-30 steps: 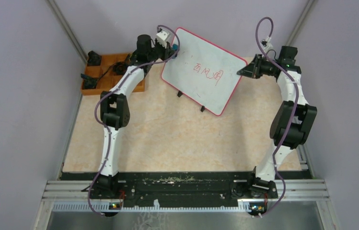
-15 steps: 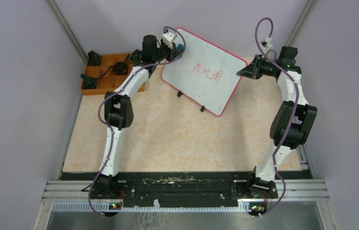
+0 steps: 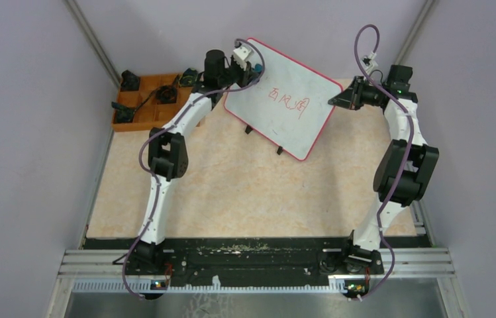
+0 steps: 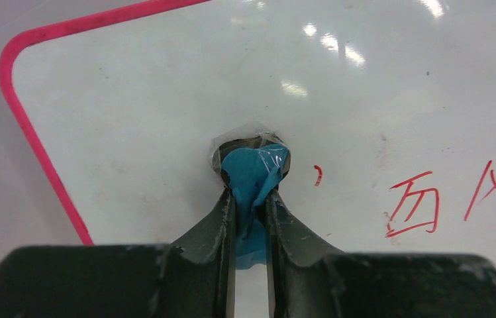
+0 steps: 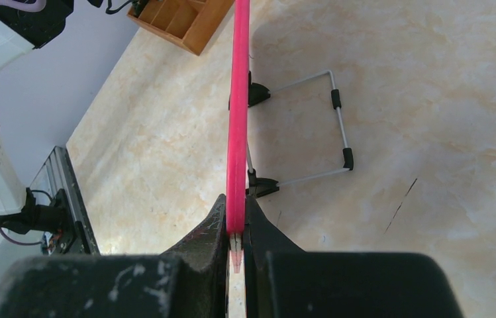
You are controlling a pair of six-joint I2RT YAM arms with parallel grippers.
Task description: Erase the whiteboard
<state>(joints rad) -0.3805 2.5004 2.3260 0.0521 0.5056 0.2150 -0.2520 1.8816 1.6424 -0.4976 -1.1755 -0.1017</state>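
Note:
The whiteboard (image 3: 278,126) stands tilted on its wire stand at the back of the table, with red characters (image 3: 287,101) near its middle. My left gripper (image 3: 253,66) is at the board's upper left and is shut on a small blue eraser pad (image 4: 253,165) wrapped in clear film. The pad presses against the white surface (image 4: 132,112), left of the red characters (image 4: 417,205). A small red mark (image 4: 318,175) lies beside the pad. My right gripper (image 3: 332,101) is shut on the board's pink frame (image 5: 237,99) at its right edge, its fingertips (image 5: 217,218) clamping both faces.
An orange compartment tray (image 3: 146,109) with dark parts sits at the back left, also seen in the right wrist view (image 5: 192,16). The board's wire stand (image 5: 338,99) with black feet rests on the marbled tabletop (image 3: 245,192). Grey walls close in on both sides.
My left gripper has moved right with the eraser pad, from the board's upper left corner onto its face. The right gripper and the board have stayed put.

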